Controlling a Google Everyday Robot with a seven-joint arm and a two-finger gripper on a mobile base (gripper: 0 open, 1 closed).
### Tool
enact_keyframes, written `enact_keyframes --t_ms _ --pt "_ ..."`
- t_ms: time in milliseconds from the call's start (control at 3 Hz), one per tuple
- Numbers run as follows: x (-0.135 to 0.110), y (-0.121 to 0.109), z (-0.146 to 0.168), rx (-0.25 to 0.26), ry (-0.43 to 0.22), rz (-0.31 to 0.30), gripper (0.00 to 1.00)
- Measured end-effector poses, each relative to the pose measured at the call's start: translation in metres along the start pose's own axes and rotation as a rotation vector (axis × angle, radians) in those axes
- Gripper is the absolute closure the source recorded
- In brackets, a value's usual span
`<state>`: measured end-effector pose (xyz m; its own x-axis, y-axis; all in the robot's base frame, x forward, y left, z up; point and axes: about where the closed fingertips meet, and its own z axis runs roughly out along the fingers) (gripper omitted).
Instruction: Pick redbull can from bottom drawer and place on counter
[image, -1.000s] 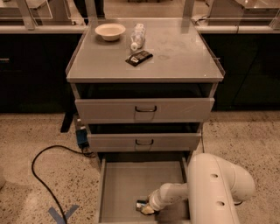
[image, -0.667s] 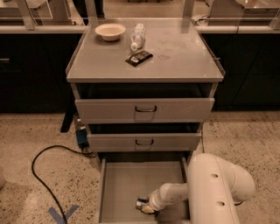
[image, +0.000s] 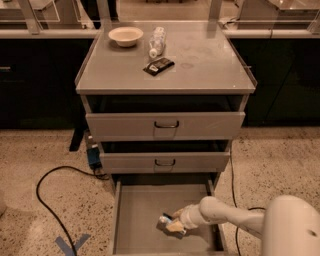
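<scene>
The gripper is low inside the bottom drawer, near the middle of its floor and toward the front right, at the end of a pale arm that reaches in from the lower right corner of the camera view. The redbull can lies right at the gripper's tip, a small silver and bluish shape low over the drawer floor. The two touch, and the gripper is closed around the can. The bottom drawer is pulled well out from the cabinet, its grey floor bare apart from the can and the gripper. Above it, the middle drawer and the top drawer each stand a little way open, each with a dark loop handle at the centre of its front. The counter is the flat grey top of the cabinet, and it carries three things in its back left part: a pale bowl at the far left corner, a clear plastic bottle lying on its side just to the right of the bowl, and a flat black packet nearer the front, close to the bottle's cap. On the speckled floor to the left of the cabinet, a black cable curves round in a loop, and a blue tape mark lies by the bottom edge of the view.
</scene>
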<state>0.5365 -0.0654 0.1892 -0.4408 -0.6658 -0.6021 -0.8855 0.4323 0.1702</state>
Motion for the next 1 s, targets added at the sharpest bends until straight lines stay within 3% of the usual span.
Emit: enact_keyframes --t_ms 333,667,1000 --pt "-0.02 -0.005 -0.094 -0.015 -0.096 0.031 1.0" --pt "-0.051 -0.005 -0.195 -0.022 -0.12 0.024 1.0" --pt "-0.099 -0.001 -0.285 -0.037 -0.094 -0.009 1.0"
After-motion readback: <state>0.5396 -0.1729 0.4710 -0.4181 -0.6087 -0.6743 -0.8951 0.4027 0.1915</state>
